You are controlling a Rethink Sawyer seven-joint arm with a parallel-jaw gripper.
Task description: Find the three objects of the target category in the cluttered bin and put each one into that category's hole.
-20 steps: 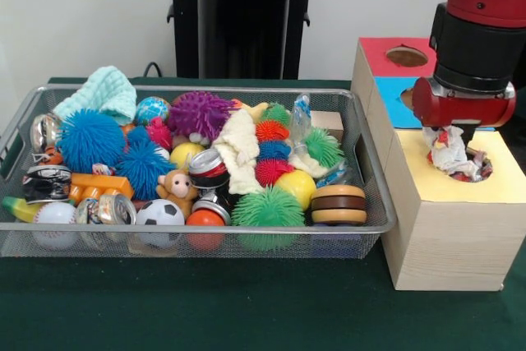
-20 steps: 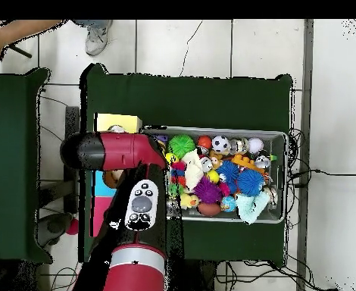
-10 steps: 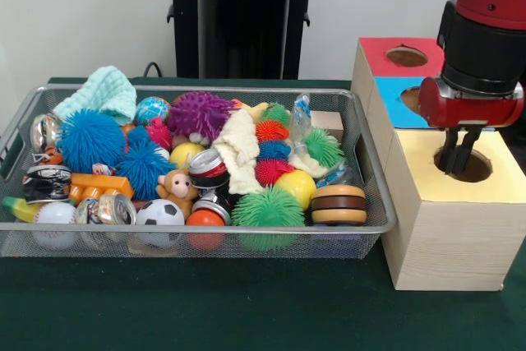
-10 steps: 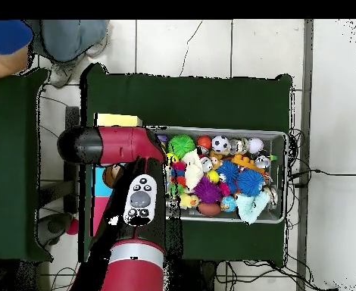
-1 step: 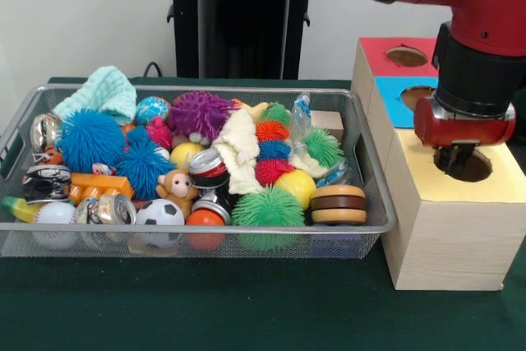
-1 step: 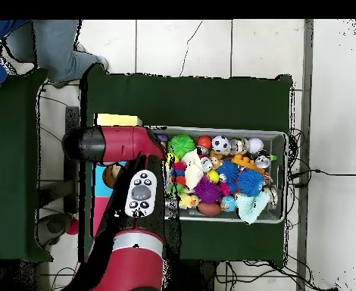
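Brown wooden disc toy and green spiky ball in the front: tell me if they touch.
Cannot tell. In the front view the disc toy sits beside the green spiky ball, no clear gap or contact.

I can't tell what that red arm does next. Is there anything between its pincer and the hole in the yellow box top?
Nothing visible. In the front view the pincer reaches down into the round hole in the yellow-topped box, with no object between them. The wire bin of toys sits off to the side.
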